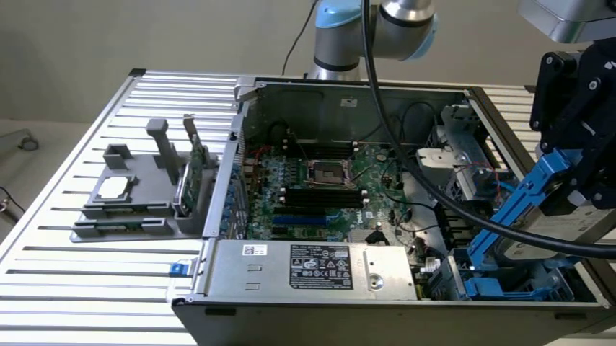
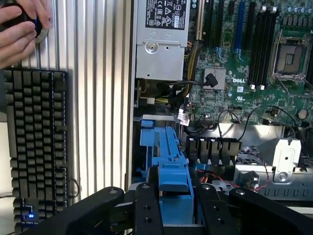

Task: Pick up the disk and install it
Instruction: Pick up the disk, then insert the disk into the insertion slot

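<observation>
1 disk (image 1: 531, 189) clamped in gripper (image 2: 178, 208); tilted over computer case (image 1: 327, 108).

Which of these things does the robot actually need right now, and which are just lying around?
Job: gripper, holding the disk; blue drive bay in the computer case.
Lying about: keyboard; grey stand with chip and green card; a person's hand.

disk (image 2: 173, 178) mostly hidden behind fingers (image 2: 149, 210) (black cable (image 1: 520, 238) across it too), hand (image 2: 17, 29) cut by frame edge
</observation>
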Tool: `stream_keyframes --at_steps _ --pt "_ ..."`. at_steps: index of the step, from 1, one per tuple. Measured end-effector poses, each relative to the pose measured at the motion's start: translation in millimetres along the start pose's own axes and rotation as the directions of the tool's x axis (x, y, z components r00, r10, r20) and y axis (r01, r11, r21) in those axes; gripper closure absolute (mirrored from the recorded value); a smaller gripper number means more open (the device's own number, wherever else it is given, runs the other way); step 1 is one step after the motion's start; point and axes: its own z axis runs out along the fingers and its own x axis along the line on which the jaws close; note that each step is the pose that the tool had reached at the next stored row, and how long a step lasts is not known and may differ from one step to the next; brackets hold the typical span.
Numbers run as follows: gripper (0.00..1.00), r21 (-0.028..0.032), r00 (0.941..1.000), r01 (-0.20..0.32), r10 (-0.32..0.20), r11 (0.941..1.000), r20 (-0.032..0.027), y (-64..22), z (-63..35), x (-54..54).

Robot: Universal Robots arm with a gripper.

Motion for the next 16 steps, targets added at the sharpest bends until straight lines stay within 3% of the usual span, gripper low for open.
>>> stream_keyframes --at_steps 16 --pt "0.67 -0.0002 1.0 0.0 0.0 1.0 0.0017 0.0 0.0 0.0"
